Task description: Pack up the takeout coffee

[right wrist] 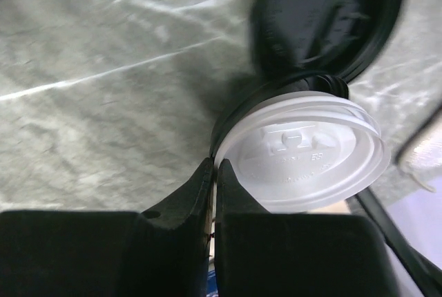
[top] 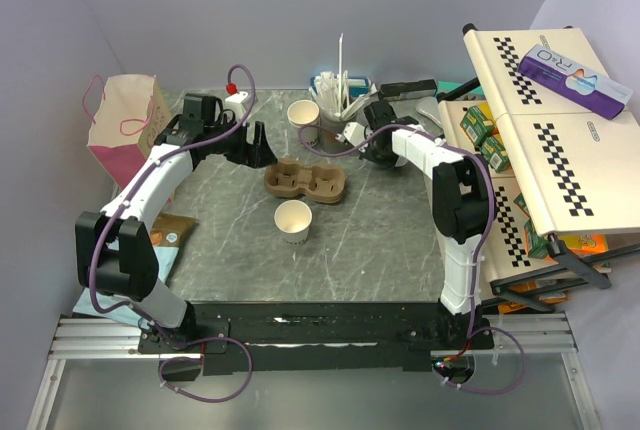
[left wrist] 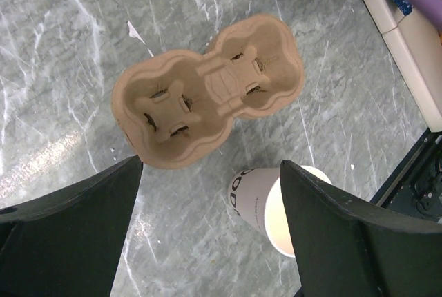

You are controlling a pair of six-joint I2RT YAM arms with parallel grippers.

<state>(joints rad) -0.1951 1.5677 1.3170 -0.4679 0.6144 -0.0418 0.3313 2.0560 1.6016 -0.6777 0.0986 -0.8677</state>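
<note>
An off-white paper cup stands open-topped just in front of the brown two-cup tray. The same cup shows in the left wrist view, partly behind the right finger, and below the tray. My left gripper hangs open and empty, left of the tray. My right gripper is shut on the rim of a round white plastic lid, lifted over a stack of black lids. A second paper cup stands behind the tray.
A grey cup of straws and stirrers stands at the back centre. At the back left is a pink paper bag. A snack rack with a blue box lines the right side. A packet lies near the left arm.
</note>
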